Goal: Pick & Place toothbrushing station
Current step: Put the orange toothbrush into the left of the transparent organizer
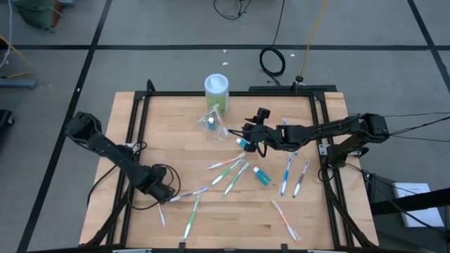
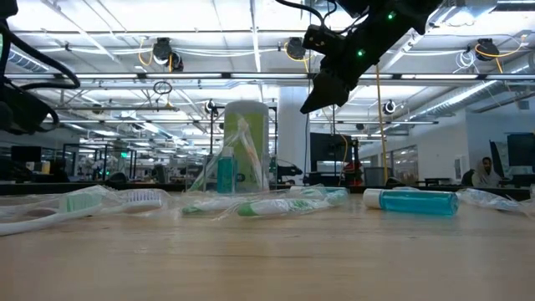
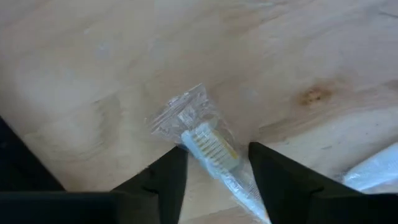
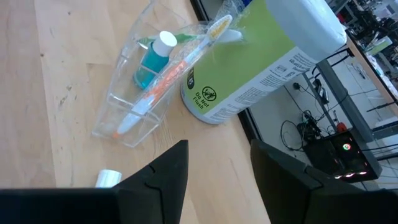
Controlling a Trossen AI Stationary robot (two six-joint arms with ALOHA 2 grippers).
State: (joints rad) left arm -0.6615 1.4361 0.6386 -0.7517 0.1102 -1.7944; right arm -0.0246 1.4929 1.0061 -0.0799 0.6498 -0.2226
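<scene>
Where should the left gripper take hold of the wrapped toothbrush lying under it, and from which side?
Grip the wrapped toothbrush just behind its bristle head, coming straight down from above. It lies flat on the table, and the left gripper already straddles it with fingers open on either side.

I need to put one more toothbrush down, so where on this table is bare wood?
Bare wood lies in the table's far left part, left of the green canister and clear holder. The near right corner, past the lone toothbrush, is also free. The middle is crowded with wrapped toothbrushes and a blue tube.
</scene>
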